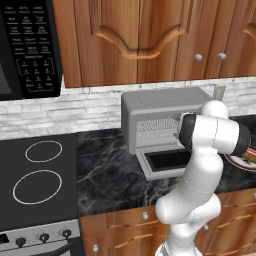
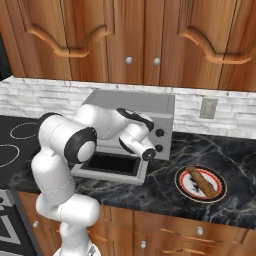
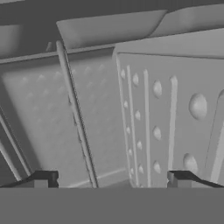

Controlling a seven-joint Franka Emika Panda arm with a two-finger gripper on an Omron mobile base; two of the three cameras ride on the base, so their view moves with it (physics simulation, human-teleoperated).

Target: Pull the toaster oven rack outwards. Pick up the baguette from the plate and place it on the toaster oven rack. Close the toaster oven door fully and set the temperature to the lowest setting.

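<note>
worktop (image 2: 220,145): dark marbled stone | toaster oven (image 2: 150,107): stands at the back, its door down | plate (image 2: 181,181): right of the oven, apart, carries the baguette (image 2: 202,181)

Home kitchen, wooden cabinets (image 1: 140,35), stovetop (image 1: 37,175) (black), marble counter (image 2: 165,192)

Boxy light-grey toaster oven (image 2: 131,107): matt brushed-looking metal; cavity walls (image 3: 170,122) dimpled, embossed. Drop-down door (image 1: 167,161): dark glossy glass in grey metal frame. Countertop (image 2: 165,187): black veined marble, polished. Cabinets (image 1: 145,40): warm varnished wood, metal knobs. Backsplash (image 1: 65,112): rough whitish brick. Baguette (image 2: 202,181): brown, crusty.
</note>
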